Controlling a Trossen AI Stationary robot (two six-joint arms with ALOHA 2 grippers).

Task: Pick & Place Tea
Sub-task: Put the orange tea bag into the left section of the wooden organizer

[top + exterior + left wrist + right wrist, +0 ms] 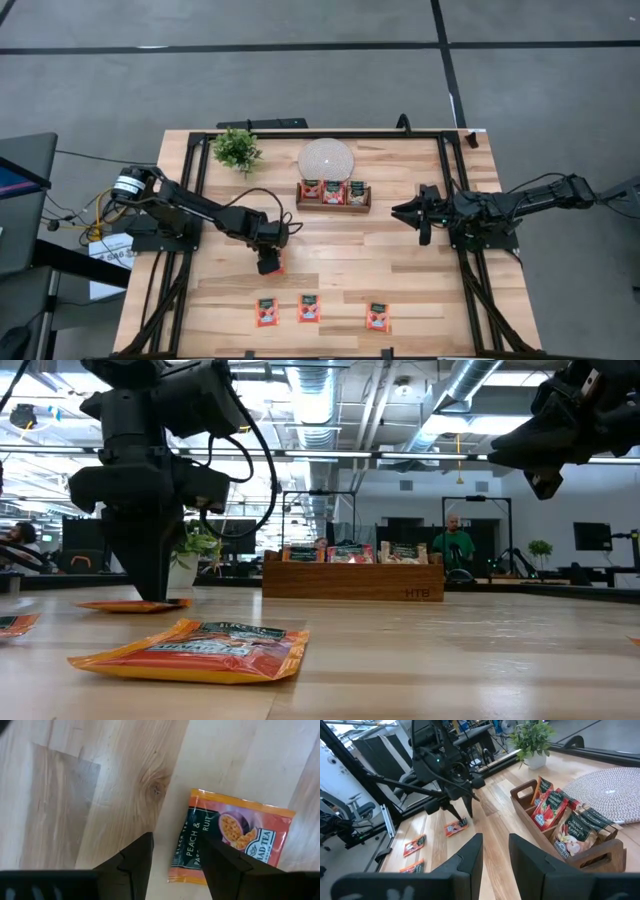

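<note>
- We see the left end effector [268, 262] low over the wooden counter [400, 260], its fingers [135, 865] spread apart and straddling one edge of an orange peach tea sachet [227, 842] that lies flat on the boards.
- In the left wrist view one finger rests on the bare wood beside the sachet and the other sits over its dark label; the sachet is not lifted.
- Three more orange sachets [309, 308] lie in a row near the counter's front edge, well apart from each other.
- Further sachets [560, 817] stand upright in the wooden three-part tray [333, 203], just in front of the round white disc [326, 158].
- A small potted plant [237, 149] stands beside the disc.
- The right end effector [408, 212] hangs above the counter to the tray's right, its fingers [470, 857] parted with nothing between them.
</note>
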